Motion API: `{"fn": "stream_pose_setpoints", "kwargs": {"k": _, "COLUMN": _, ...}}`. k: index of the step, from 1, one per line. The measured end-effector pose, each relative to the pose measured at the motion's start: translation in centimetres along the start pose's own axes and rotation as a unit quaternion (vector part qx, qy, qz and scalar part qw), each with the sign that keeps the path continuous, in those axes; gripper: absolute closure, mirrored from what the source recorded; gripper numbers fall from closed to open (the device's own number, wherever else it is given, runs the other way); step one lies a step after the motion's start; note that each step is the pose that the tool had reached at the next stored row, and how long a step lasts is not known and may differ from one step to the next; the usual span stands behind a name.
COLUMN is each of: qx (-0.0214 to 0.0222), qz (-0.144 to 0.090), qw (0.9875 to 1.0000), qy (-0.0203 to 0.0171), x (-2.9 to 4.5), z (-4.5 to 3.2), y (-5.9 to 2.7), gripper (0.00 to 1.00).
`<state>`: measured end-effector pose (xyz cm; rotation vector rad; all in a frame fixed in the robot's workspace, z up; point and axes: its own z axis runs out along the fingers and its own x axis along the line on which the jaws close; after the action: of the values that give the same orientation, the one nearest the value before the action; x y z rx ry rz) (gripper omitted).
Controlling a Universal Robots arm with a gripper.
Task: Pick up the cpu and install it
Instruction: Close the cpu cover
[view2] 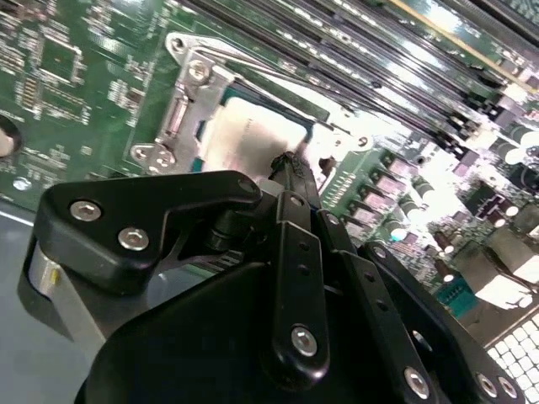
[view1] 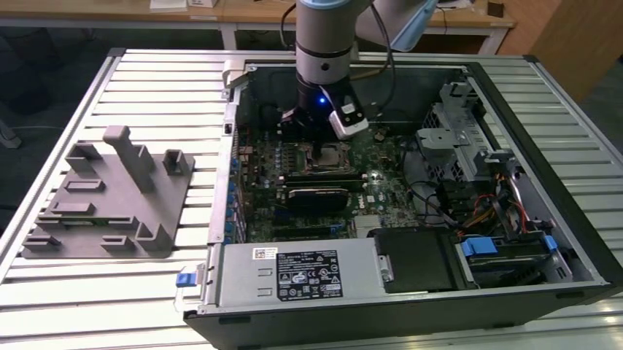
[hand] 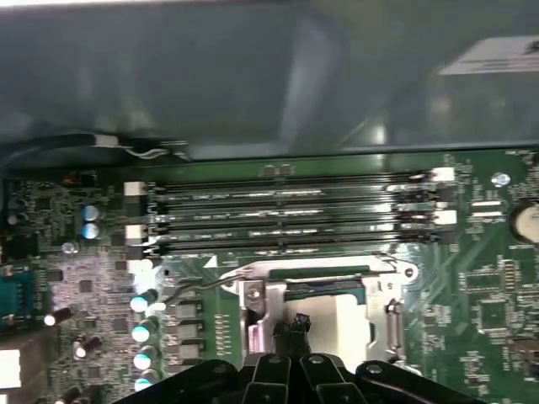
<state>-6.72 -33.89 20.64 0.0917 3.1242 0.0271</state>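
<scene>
The cpu (view2: 248, 135), a silvery-grey square plate, lies flat in the motherboard socket (view2: 179, 114). The gripper (view2: 290, 161), fingers pressed together, sits at its edge.

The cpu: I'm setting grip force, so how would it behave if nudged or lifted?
The cpu looks thin, flat and metal-topped, so probably stiff and light. Its smooth top may be slippery. Lying flat in the socket, it likely won't roll or tip.

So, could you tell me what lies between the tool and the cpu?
Nothing shows there: in both wrist views the tool is right at the edge of the cpu, which lies in the socket.
</scene>
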Motion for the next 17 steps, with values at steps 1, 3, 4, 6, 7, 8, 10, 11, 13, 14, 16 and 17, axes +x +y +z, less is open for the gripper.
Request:
{"fn": "stream_pose_setpoints", "kwargs": {"k": 1, "qx": 0.0000, "qz": 0.000, "qw": 1.0000, "qy": 0.0000, "x": 0.15, "z": 0.02, "y": -0.01, "gripper": 0.89}}
{"fn": "stream_pose_setpoints", "kwargs": {"k": 3, "qx": 0.0000, "qz": 0.000, "qw": 1.0000, "qy": 0.0000, "x": 0.42, "z": 0.09, "y": -0.02, "gripper": 0.89}}
{"fn": "stream_pose_setpoints", "kwargs": {"k": 4, "qx": 0.0000, "qz": 0.000, "qw": 1.0000, "qy": 0.0000, "x": 0.54, "z": 0.14, "y": -0.03, "gripper": 0.89}}
{"fn": "stream_pose_setpoints", "kwargs": {"k": 6, "qx": 0.0001, "qz": 0.000, "qw": 1.0000, "qy": 0.0000, "x": 0.78, "z": 0.27, "y": -0.05, "gripper": 0.89}}
{"fn": "stream_pose_setpoints", "kwargs": {"k": 7, "qx": 0.0001, "qz": 0.000, "qw": 1.0000, "qy": 0.0000, "x": 0.89, "z": 0.33, "y": -0.06, "gripper": 0.89}}
{"fn": "stream_pose_setpoints", "kwargs": {"k": 8, "qx": 0.0001, "qz": 0.000, "qw": 1.0000, "qy": 0.0000, "x": 0.98, "z": 0.38, "y": -0.07, "gripper": 0.89}}
{"fn": "stream_pose_setpoints", "kwargs": {"k": 10, "qx": 0.0001, "qz": 0.000, "qw": 1.0000, "qy": 0.0000, "x": 1.11, "z": 0.47, "y": -0.07, "gripper": 0.89}}
{"fn": "stream_pose_setpoints", "kwargs": {"k": 11, "qx": 0.0001, "qz": 0.000, "qw": 1.0000, "qy": 0.0001, "x": 1.15, "z": 0.50, "y": -0.08, "gripper": 0.89}}
{"fn": "stream_pose_setpoints", "kwargs": {"k": 13, "qx": 0.0001, "qz": 0.000, "qw": 1.0000, "qy": 0.0001, "x": 1.16, "z": 0.51, "y": -0.08, "gripper": 0.89}}
{"fn": "stream_pose_setpoints", "kwargs": {"k": 14, "qx": -0.0002, "qz": 0.000, "qw": 1.0000, "qy": 0.0000, "x": 1.16, "z": 0.52, "y": -0.08, "gripper": 0.89}}
{"fn": "stream_pose_setpoints", "kwargs": {"k": 16, "qx": -0.0004, "qz": 0.000, "qw": 1.0000, "qy": 0.0000, "x": 1.15, "z": 0.53, "y": -0.07, "gripper": 0.89}}
{"fn": "stream_pose_setpoints", "kwargs": {"k": 17, "qx": -0.0004, "qz": 0.000, "qw": 1.0000, "qy": 0.0000, "x": 1.11, "z": 0.53, "y": -0.07, "gripper": 0.89}}
